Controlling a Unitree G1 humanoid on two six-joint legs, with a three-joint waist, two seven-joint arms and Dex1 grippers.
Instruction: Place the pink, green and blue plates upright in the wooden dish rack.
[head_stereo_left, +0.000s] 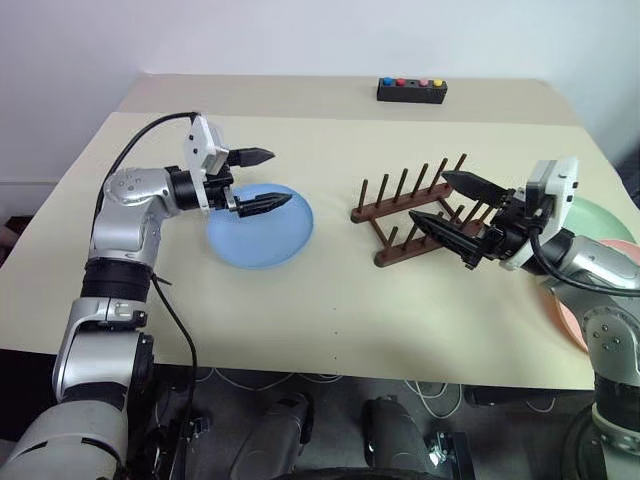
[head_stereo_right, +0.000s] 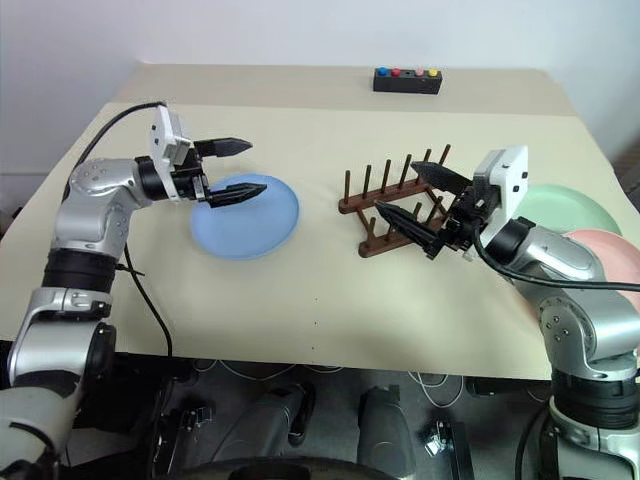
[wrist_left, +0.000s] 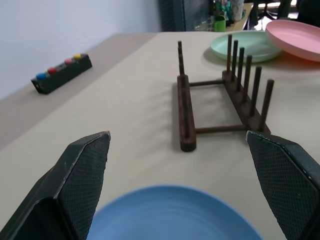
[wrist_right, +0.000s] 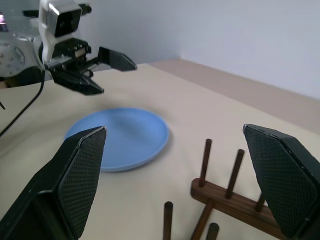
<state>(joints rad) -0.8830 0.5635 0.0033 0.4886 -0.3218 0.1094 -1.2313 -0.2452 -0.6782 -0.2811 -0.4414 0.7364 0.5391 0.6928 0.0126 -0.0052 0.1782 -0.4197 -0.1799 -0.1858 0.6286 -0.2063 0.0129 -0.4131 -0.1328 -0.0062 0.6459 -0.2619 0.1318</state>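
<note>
The light blue plate lies flat on the table left of centre. My left gripper hovers well above its left part, open and empty, pointing toward the rack. The dark wooden dish rack stands empty at centre right, its pegs upright. My right gripper is open and empty over the rack's right end, pointing left. The mint green plate and the salmon pink plate lie flat at the table's right edge, the pink one overlapping the green, both partly hidden behind my right arm.
A small black box with coloured buttons sits at the far edge of the table. A black cable loops over my left arm. The tan tabletop stretches between the blue plate and the front edge.
</note>
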